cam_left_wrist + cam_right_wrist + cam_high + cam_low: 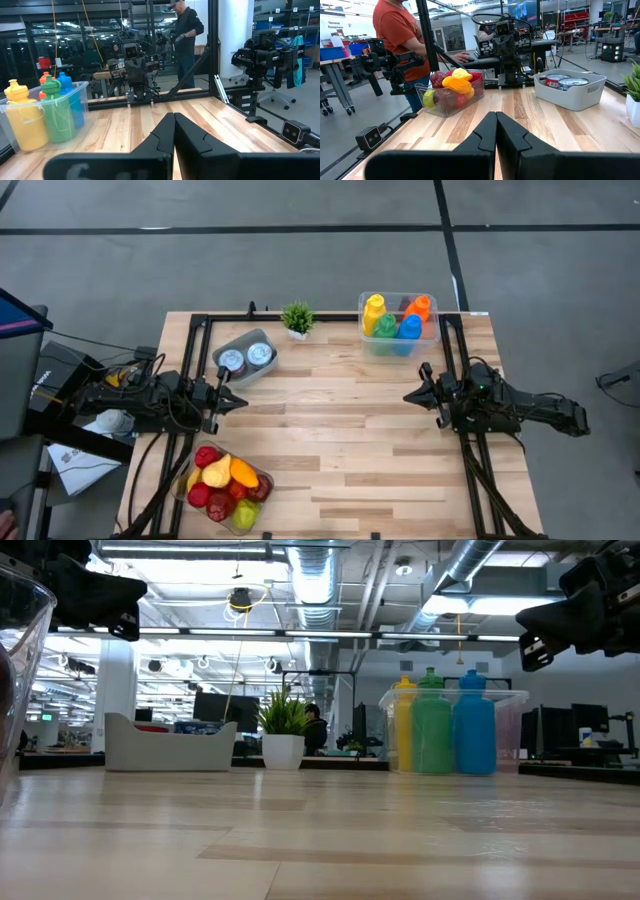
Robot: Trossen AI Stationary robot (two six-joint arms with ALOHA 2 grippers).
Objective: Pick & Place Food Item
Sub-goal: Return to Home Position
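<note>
A clear plastic bin (267, 478) heaped with red, yellow and green fruit (226, 476) stands at the left edge of the wooden counter (340, 450), low in the high view. The left end effector (243, 402) hovers nearby, fingers pressed together and empty. The right end effector (408, 395) hovers opposite, likewise closed and empty.

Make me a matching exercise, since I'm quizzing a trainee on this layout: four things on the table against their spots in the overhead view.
1 fruit bin
2 bottle bin
3 potted plant
4 white can tray

a top right
b bottom left
c top middle
d just below-left of the plant

Pairs: 1-b, 2-a, 3-c, 4-d.
</note>
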